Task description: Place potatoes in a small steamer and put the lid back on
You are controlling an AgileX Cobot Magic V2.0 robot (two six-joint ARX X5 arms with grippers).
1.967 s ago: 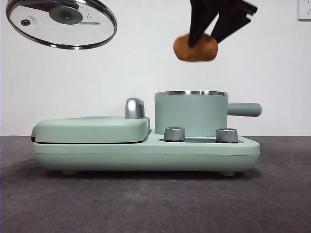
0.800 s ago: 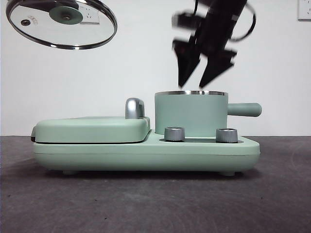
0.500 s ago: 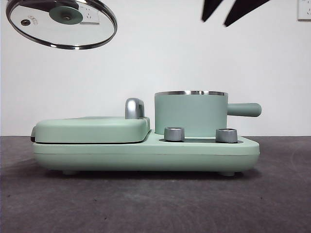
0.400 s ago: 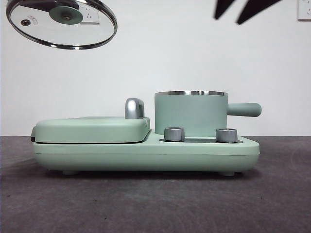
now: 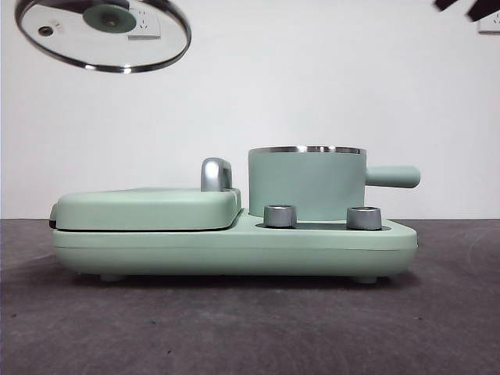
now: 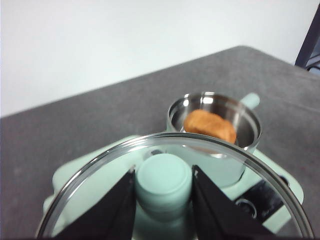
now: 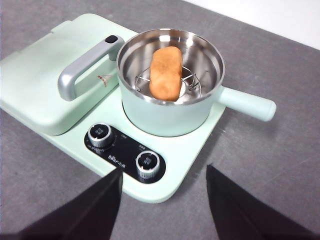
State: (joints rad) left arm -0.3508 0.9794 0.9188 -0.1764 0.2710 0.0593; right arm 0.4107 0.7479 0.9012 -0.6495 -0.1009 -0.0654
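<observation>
The orange-brown potato (image 7: pixel 166 73) lies on the wire rack inside the small mint-green steamer (image 7: pixel 170 82), and it also shows in the left wrist view (image 6: pixel 210 126). The steamer (image 5: pixel 307 183) stands on the right of the green cooker base (image 5: pixel 234 246). My left gripper (image 6: pixel 163 192) is shut on the mint-green knob of the clear glass lid (image 6: pixel 175 190) and holds it high at the top left of the front view (image 5: pixel 105 35). My right gripper (image 7: pixel 162 200) is open and empty, high above the steamer; its black tips (image 5: pixel 469 6) show at the top right corner.
A flat mint-green grill cover (image 5: pixel 148 207) with a chrome handle (image 5: pixel 216 173) lies on the left of the base. Two steel dials (image 5: pixel 280 216) (image 5: pixel 364 217) sit at the front below the steamer. The steamer's side handle (image 5: pixel 393 176) points right. The table is dark grey.
The right gripper let the potato go into the steamer, then rose and moved away to the top right corner. The lid has shifted slightly up and to the right.
</observation>
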